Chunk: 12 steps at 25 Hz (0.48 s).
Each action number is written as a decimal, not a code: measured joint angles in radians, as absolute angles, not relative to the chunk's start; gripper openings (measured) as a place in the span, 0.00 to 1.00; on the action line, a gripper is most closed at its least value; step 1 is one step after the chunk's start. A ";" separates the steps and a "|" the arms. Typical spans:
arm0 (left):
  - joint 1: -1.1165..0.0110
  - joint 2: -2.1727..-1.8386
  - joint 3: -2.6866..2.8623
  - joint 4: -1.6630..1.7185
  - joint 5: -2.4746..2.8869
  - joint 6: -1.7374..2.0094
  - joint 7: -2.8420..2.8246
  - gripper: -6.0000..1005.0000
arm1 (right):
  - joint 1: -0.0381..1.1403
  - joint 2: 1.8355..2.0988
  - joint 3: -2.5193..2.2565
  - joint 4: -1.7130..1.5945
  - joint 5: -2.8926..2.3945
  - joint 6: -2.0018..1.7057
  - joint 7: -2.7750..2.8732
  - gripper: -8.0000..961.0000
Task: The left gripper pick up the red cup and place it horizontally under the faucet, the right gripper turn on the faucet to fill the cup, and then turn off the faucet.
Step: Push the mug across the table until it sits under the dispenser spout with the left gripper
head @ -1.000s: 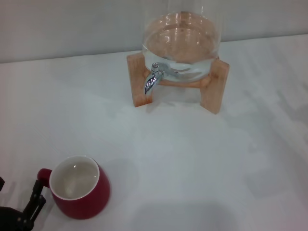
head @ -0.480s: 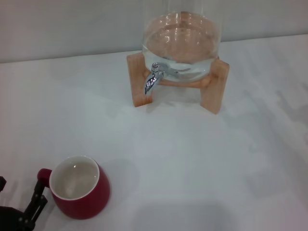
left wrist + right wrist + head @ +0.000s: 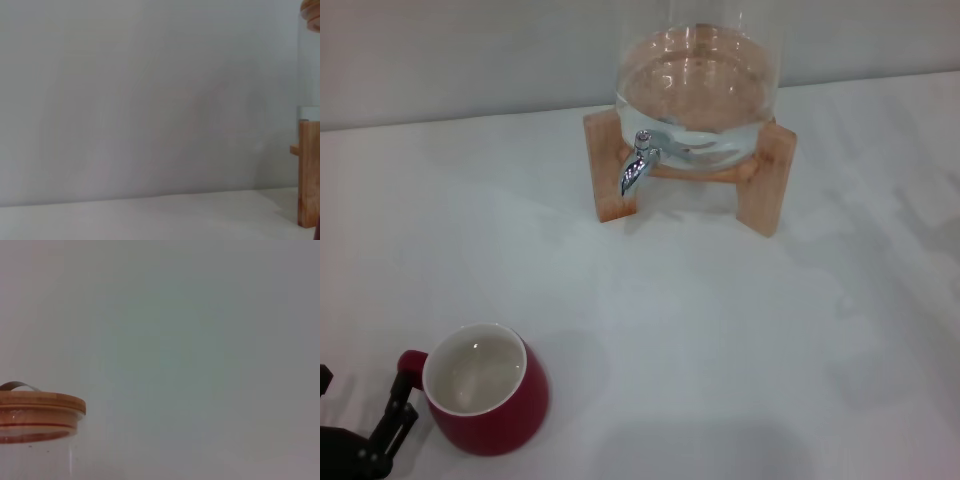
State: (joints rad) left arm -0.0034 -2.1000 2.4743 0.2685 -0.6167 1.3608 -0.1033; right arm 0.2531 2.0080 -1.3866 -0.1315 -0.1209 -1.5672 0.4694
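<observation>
The red cup (image 3: 490, 400) stands upright on the white table near the front left, white inside, its small handle pointing left. My left gripper (image 3: 360, 396) is at the bottom left corner, open. One black finger (image 3: 396, 408) is right beside the handle and the other just shows at the picture's edge. The chrome faucet (image 3: 638, 165) points down from the glass jar (image 3: 698, 90) at the back, far from the cup. The right gripper is out of view.
The jar rests on a wooden stand (image 3: 765, 185), whose leg (image 3: 309, 175) shows in the left wrist view. The jar's wooden lid (image 3: 40, 407) shows in the right wrist view. White table (image 3: 720, 350) stretches between cup and stand.
</observation>
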 joint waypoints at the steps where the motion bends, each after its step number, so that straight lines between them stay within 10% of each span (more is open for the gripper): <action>1: -0.004 -2.100 2.474 0.269 -0.617 1.361 -0.104 0.87 | 0.253 2.008 -1.387 -0.132 -0.121 -1.567 0.469 0.89; 12: -0.008 -2.100 2.474 0.268 -0.618 1.358 -0.104 0.87 | 0.254 2.008 -1.387 -0.136 -0.121 -1.568 0.469 0.89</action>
State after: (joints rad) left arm -0.0075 -2.1000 2.4743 0.2685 -0.6182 1.3576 -0.1043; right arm 0.2539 2.0080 -1.3866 -0.1363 -0.1214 -1.5678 0.4694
